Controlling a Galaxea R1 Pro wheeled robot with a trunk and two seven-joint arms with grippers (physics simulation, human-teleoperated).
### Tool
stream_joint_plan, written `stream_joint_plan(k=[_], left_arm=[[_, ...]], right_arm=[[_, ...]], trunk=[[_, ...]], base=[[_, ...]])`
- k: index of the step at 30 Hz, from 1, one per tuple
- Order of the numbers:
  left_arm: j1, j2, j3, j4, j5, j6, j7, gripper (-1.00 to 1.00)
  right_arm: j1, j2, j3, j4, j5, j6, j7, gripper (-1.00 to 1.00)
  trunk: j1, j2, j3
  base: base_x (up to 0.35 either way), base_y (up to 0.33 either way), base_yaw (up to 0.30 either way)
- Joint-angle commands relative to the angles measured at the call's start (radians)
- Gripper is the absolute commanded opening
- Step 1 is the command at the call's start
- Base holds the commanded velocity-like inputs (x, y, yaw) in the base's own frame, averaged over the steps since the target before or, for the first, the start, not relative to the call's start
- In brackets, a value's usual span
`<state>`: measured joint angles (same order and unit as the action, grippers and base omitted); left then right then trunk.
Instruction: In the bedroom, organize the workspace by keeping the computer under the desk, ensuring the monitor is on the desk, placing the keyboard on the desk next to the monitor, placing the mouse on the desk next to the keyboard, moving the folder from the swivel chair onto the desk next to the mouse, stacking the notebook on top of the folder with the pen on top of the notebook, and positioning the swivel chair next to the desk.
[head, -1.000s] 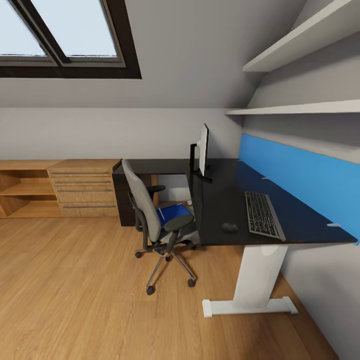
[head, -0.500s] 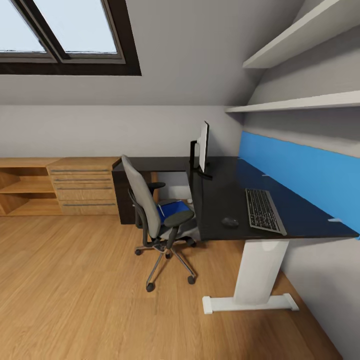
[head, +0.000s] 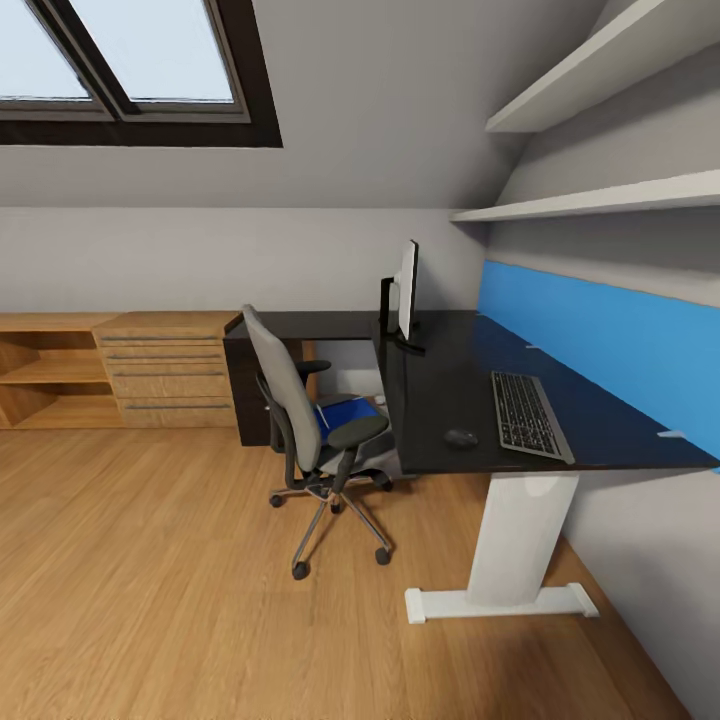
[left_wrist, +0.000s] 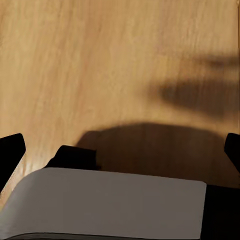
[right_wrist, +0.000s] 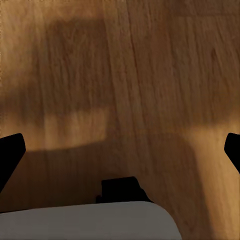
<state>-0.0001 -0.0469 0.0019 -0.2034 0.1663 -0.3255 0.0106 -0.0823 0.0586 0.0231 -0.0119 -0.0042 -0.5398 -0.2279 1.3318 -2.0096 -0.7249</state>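
Glossy black desk (head: 440, 385) fills the right half of my head view, standing on a white pedestal leg (head: 515, 545) with a blue back panel (head: 600, 345) along the wall behind it. The monitor (head: 407, 293) stands edge-on at the far part of the top, near the middle of the frame. Closer to me, the keyboard (head: 527, 416) lies on the desk right of centre, and the mouse (head: 461, 437) sits just to its left, apart from it. The swivel chair (head: 305, 425) is at centre, drawn up against the desk's left edge, side-on to me. The blue folder (head: 345, 414) lies on its seat; something thin and pale rests on the folder, but I cannot tell whether it is the pen or the notebook. Low wooden shelving (head: 110, 380) runs along the far wall at the left under the skylight (head: 130, 70), and two white wall shelves (head: 600, 140) hang at the upper right.

In the left wrist view, the left gripper (left_wrist: 120, 150) hangs over wooden floor (left_wrist: 100, 60), black fingertips (left_wrist: 10, 155) at opposite edges of the frame, jaws wide apart and holding nothing. The right gripper (right_wrist: 120, 150) looks the same: fingertips (right_wrist: 10, 152) far apart above bare floorboards.
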Motion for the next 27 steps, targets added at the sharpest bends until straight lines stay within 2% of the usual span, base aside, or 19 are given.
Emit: stream_joint_plan(k=[1, 7, 12, 16, 19, 20, 22, 23, 24, 26, 27], left_arm=[[0.0, 0.0, 0.0, -0.004, 0.004, -0.002, 0.001, 1.0], [0.0, 0.002, 0.0, -0.074, 0.003, -0.003, 0.0, 1.0], [0.0, 0.0, 0.0, -0.176, 0.003, 0.004, 0.005, 1.0], [0.0, -0.003, 0.0, -0.305, 0.002, 0.012, 0.045, 1.0], [0.0, -0.006, -0.001, -0.389, 0.001, 0.032, 0.112, 1.0], [-0.001, -0.01, -0.001, -0.433, 0.002, 0.072, 0.153, 1.0], [-0.001, -0.012, -0.001, -0.484, 0.002, 0.137, 0.188, 1.0], [-0.002, -0.014, -0.002, -0.511, 0.002, 0.175, 0.202, 1.0], [-0.002, -0.016, -0.002, -0.564, 0.003, 0.254, 0.22, 1.0], [-0.003, -0.018, -0.002, -0.629, 0.004, 0.343, 0.236, 1.0], [-0.005, -0.019, -0.002, -0.645, 0.004, 0.361, 0.24, 1.0]], right_arm=[[-0.001, 0.0, 0.002, 0.0, 0.0, -0.002, -0.005, 1.0], [-0.001, 0.002, 0.0, -0.002, -0.004, -0.005, -0.006, 1.0], [-0.001, 0.007, 0.001, -0.024, -0.005, -0.007, -0.006, 1.0], [-0.001, 0.009, 0.002, -0.13, -0.006, -0.004, -0.005, 1.0], [-0.001, 0.011, 0.003, -0.231, -0.006, 0.005, -0.005, 1.0], [-0.001, 0.012, 0.003, -0.282, -0.006, 0.015, -0.006, 1.0], [-0.001, 0.018, 0.003, -0.331, -0.006, 0.033, -0.006, 1.0], [-0.001, 0.022, 0.003, -0.355, -0.006, 0.045, -0.006, 1.0], [-0.002, 0.029, 0.004, -0.403, -0.005, 0.073, -0.005, 1.0], [-0.007, 0.04, 0.004, -0.473, -0.004, 0.121, -0.005, 1.0], [-0.012, 0.044, 0.004, -0.494, -0.004, 0.136, -0.004, 1.0]], trunk=[[0.0, 0.0, -0.001], [0.0, 0.0, -0.001], [0.0, 0.0, -0.001], [0.0, 0.0, -0.001], [0.0, 0.0, -0.001], [0.0, 0.0, -0.001], [0.0, 0.0, -0.001], [0.0, 0.0, -0.001], [0.0, 0.0, -0.001], [0.0, 0.0, -0.001], [0.0, 0.0, -0.001]], base=[[0.0, 0.0, 0.0], [0.0, 0.0, 0.0], [0.0, 0.0, 0.0], [0.0, 0.0, 0.0], [0.0, 0.0, 0.0], [0.0, 0.0, 0.0], [0.0, 0.0, 0.0], [0.0, 0.0, 0.0], [0.0, 0.0, 0.0], [0.0, 0.0, 0.0], [0.0, 0.0, 0.0]])
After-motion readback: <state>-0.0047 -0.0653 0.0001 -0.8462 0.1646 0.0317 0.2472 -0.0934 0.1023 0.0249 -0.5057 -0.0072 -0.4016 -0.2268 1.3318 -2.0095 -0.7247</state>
